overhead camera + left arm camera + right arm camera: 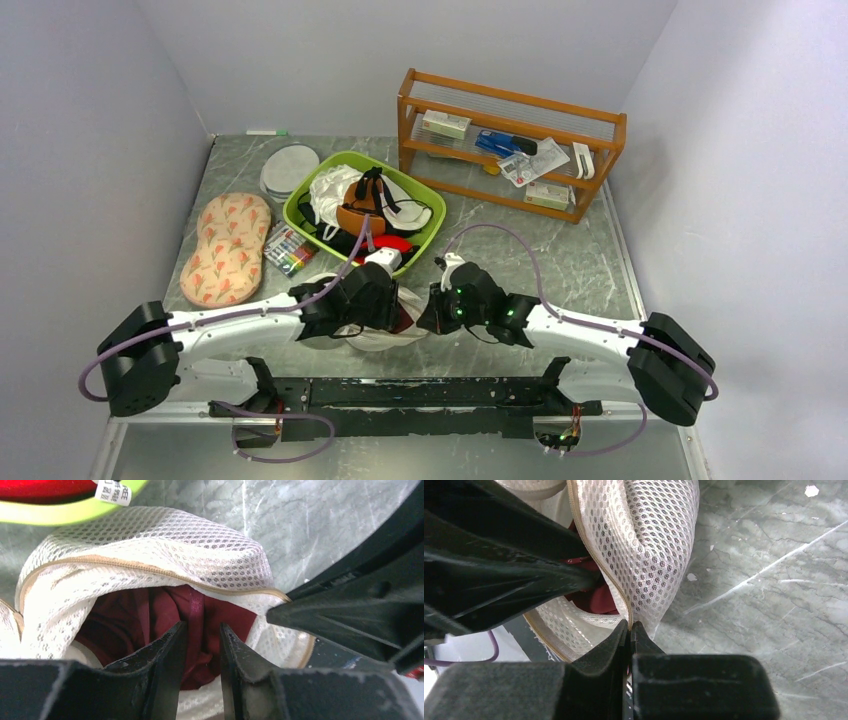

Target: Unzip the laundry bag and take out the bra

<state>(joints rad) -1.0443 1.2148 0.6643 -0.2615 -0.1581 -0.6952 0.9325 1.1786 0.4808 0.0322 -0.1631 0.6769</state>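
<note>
The white mesh laundry bag [372,338] lies at the near middle of the table, under both grippers, with its zipper open. The dark maroon bra [125,620] shows inside the opening. My left gripper [204,627] reaches into the opening. Its jaws stand a narrow gap apart, with a maroon strap and a fold of the bra between them. My right gripper [630,625] is shut on the bag's zipper edge [621,595] and holds the mesh wall [649,545] up. The bra also shows in the right wrist view [596,600].
A green basket [300,210] of clothes, with an orange-brown cup and a red garment, stands just behind the bag. A floral pad [228,248], a marker pack [288,250] and a white-grey disc [290,168] lie at left. A wooden rack [510,140] stands back right.
</note>
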